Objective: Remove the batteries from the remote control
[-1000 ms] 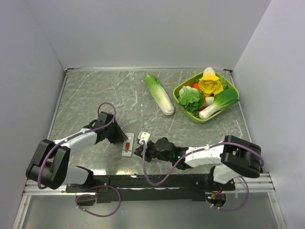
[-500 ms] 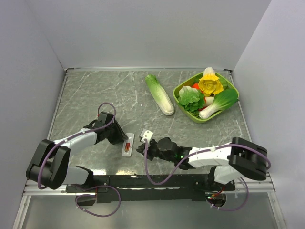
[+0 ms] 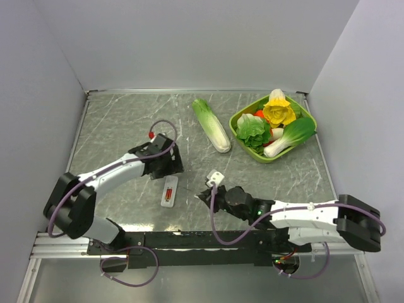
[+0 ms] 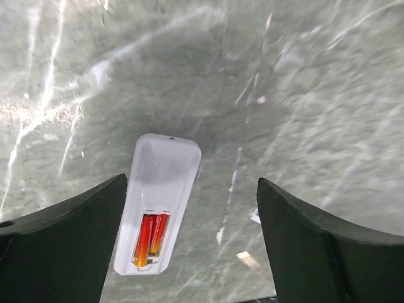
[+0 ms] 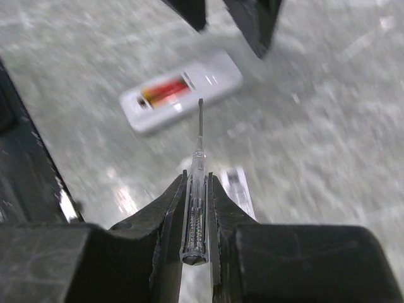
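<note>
While our right gripper (image 5: 197,183) pinches a thin clear-handled, metal-tipped pick (image 5: 194,221), the slim white plastic remote control (image 3: 169,191) lies flat mid-table just beyond it. Its cover is off, with two reddish-orange cylindrical batteries (image 4: 151,235) side by side in its recess. Our left gripper (image 4: 191,189) hangs above it, spread wide and empty. Farther off, a square green bowl (image 3: 233,122) holds leafy vegetables.

batteries (image 4: 151,238) in remote control (image 3: 169,191) | left pincer (image 3: 169,170) behind it | tool (image 5: 199,148) in right pincer (image 3: 203,196), rightward
</note>
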Motion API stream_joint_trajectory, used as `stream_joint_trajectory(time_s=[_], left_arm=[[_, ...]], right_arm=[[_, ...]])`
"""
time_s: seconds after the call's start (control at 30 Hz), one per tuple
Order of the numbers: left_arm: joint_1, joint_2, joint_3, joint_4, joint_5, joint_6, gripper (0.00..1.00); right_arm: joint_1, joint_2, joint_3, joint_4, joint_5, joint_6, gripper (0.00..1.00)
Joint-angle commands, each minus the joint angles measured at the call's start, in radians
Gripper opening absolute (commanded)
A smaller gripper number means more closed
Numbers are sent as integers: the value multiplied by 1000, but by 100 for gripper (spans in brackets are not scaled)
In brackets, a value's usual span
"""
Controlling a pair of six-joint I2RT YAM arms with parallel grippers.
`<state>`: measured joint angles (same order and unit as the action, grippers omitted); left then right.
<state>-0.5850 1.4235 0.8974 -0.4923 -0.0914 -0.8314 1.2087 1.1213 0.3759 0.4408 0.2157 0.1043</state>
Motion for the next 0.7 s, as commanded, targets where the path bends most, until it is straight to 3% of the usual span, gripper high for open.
stream_joint_trajectory(time_s=[0.0, 0.33, 0.5, 0.67], left_arm=[[-64, 67, 52, -130, -137, 17, 87], [-75, 192, 87, -137, -153, 28, 80], [-76, 227, 97, -117, -128, 25, 77], [-76, 264, 104, -124, -131, 12, 66]], right_arm=[[8, -150, -78, -72, 120, 113, 0], [8, -491, -192, -177, 189, 137, 0], [9, -518, -203, -188, 195, 127, 0], [9, -535, -209, -178, 194, 121, 0]])
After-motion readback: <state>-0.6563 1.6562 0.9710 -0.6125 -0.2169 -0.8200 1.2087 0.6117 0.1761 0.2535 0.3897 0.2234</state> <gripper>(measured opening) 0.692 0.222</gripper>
